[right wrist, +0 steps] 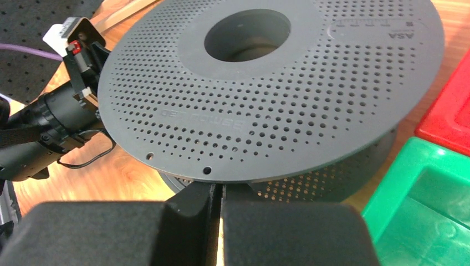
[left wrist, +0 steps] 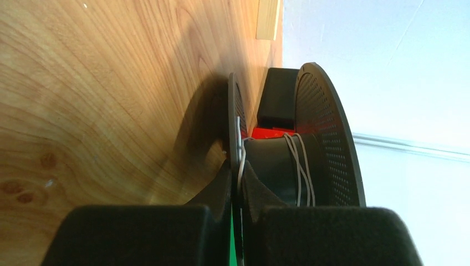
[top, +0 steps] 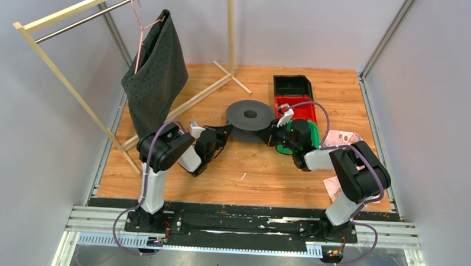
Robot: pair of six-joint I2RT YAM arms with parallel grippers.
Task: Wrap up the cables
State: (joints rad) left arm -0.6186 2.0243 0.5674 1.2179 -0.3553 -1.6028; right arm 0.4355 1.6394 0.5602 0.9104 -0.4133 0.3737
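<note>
The left gripper (left wrist: 237,191), its arm folded low, is pinched narrow on the lower flange rim of the grey spool (left wrist: 327,127). 1 white strand runs into the same gap, and whether it is caught is unclear. Just past the fingertips, at least 2 thin, pale cables (left wrist: 299,166) cross the hub. Opposite, the right gripper (right wrist: 221,194) sits closed under the upper flange's rim. The cable ends are hidden.

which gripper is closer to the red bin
Right. The right gripper sits just in front of the red bin, at the spool's right edge. The left gripper is across the spool, on its left side.
</note>
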